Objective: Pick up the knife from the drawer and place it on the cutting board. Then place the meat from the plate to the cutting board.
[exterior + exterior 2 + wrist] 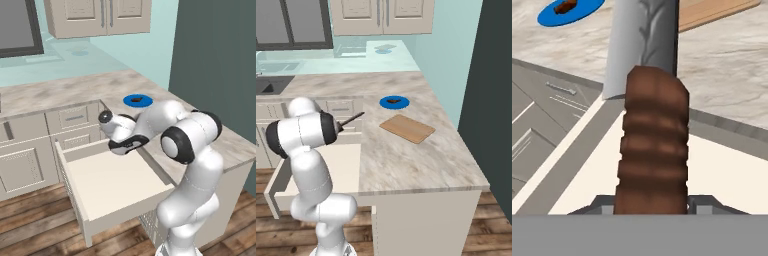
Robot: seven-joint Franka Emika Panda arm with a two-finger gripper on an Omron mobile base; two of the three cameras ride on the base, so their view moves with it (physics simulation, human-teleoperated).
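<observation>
Tabletop (pixel 421 155) in marble runs past the open drawer (pixel 115 185), whose pale inside is bare. Cutting board (pixel 407 128) lies bare, so both placings are left. Beyond it the plate (pixel 394 102) carries the meat (pixel 395 102). The gripper (pixel 652 207) is clamped on the knife (pixel 653 150) by its brown handle, lifted over the drawer's edge. Nothing seems to bar the way across.
</observation>
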